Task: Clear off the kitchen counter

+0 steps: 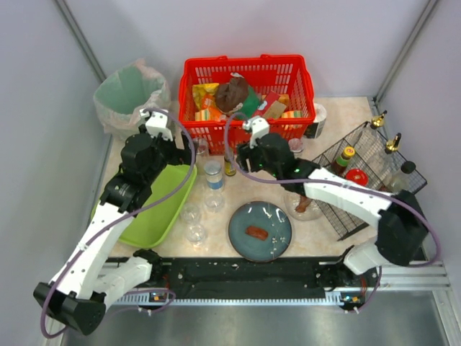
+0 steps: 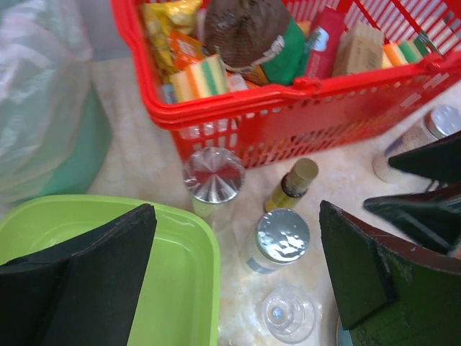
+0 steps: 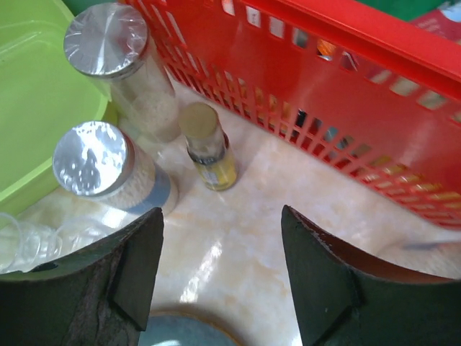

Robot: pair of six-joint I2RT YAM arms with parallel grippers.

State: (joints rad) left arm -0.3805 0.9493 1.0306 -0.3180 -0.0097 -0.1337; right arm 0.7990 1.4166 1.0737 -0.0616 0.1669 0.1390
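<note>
**Two open grippers over a crowded counter**

Both grippers are empty. The right gripper (image 3: 220,216) has its fingers spread wide with nothing between them. It hangs well above bare stone, just short of a small yellow bottle (image 3: 207,148), probably so it can close around that narrow neck from above. The left gripper (image 2: 236,209) is even wider apart and holds nothing. It hovers over the rim of the lime-green tray (image 2: 86,238), out of the right arm's way.

Beside the bottle stand two silver-lidded jars (image 3: 92,158), upright and close against the tray. The red basket (image 3: 403,94) is right behind them, already holding packets. Nearer the arms are clear glasses (image 1: 193,223) and a blue plate (image 1: 260,231) with what may be a sausage, though the top view is too coarse to be sure.

The kitchen counter (image 3: 245,194) lies flat under all of this. Its long axis runs left to right across the top view, parallel to the front rail.
</note>
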